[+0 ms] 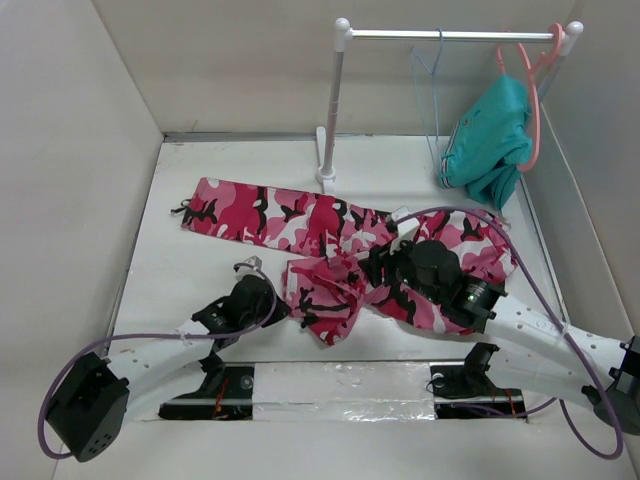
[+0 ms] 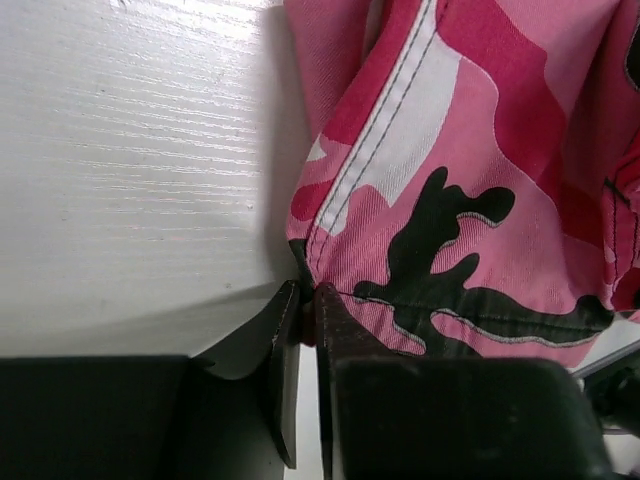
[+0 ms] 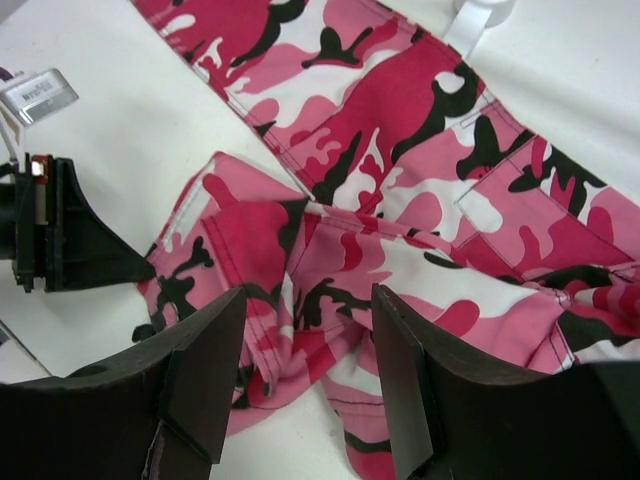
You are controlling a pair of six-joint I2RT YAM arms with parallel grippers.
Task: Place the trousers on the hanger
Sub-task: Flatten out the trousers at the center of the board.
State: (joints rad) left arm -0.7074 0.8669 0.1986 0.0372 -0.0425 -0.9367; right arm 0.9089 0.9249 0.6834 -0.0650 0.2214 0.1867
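Only in the top view: pale-blue hanger up on the rail at the back, next to a teal garment on a pink hanger, well apart from the trousers sprawled over the desk, one leg stretched left and the rest bunched mid-desk. Only from the left wrist: left tool pressed nearly together, pinching a seamed edge of the trousers. From the right wrist: right tool spread wide over the crumpled part. Hard to trace the hanger's thin outline against the wall. Small silver tag at the frame edge, too blurry to read.
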